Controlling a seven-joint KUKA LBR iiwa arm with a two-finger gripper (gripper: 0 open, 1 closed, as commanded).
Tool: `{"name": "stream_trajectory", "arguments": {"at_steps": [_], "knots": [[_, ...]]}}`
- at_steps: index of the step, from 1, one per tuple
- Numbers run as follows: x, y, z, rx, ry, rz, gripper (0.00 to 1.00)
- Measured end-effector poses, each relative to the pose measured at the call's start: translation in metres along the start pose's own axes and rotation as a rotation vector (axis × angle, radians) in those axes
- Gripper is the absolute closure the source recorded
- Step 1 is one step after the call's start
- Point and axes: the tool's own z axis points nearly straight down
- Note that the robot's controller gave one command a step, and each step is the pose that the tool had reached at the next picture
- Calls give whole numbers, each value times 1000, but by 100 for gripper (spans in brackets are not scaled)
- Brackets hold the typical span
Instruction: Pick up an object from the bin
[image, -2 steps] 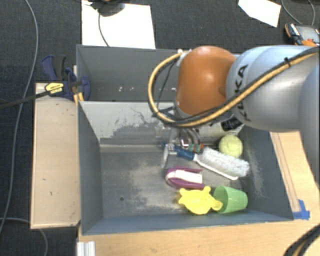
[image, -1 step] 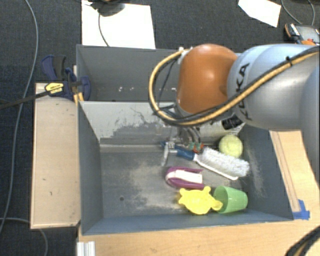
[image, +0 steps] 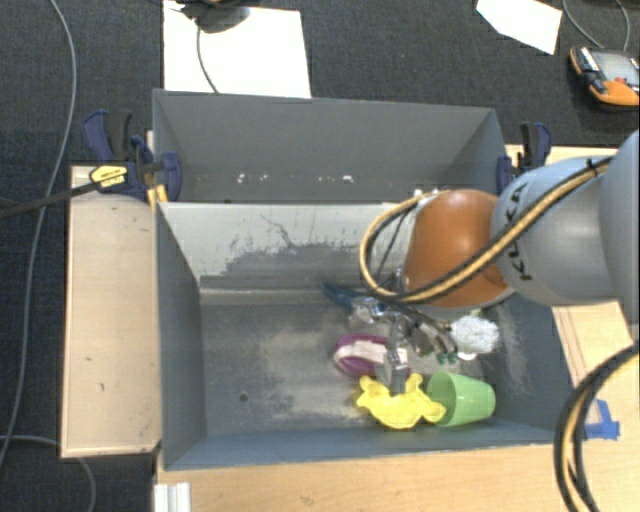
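Note:
My gripper (image: 400, 362) hangs low in the bin's front right part, under the arm's orange cover. Its tip is just above a yellow soft toy (image: 400, 406) that lies near the front wall. A purple and white object (image: 357, 353) lies right beside the gripper on its left. A green cup (image: 463, 398) lies on its side to the right of the yellow toy, touching it. No thing shows held in the gripper.
A white fluffy object (image: 476, 333) lies by the right wall behind the green cup. A thin blue object (image: 339, 293) sticks out near the back wall, partly under the arm. The bin's left half is bare floor.

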Motion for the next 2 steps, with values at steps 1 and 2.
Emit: {"name": "stream_trajectory", "arguments": {"at_steps": [1,2], "knots": [[-15,-7,-93,-2,-16,368,0],[8,-9,-29,-2,7,152,0]]}}
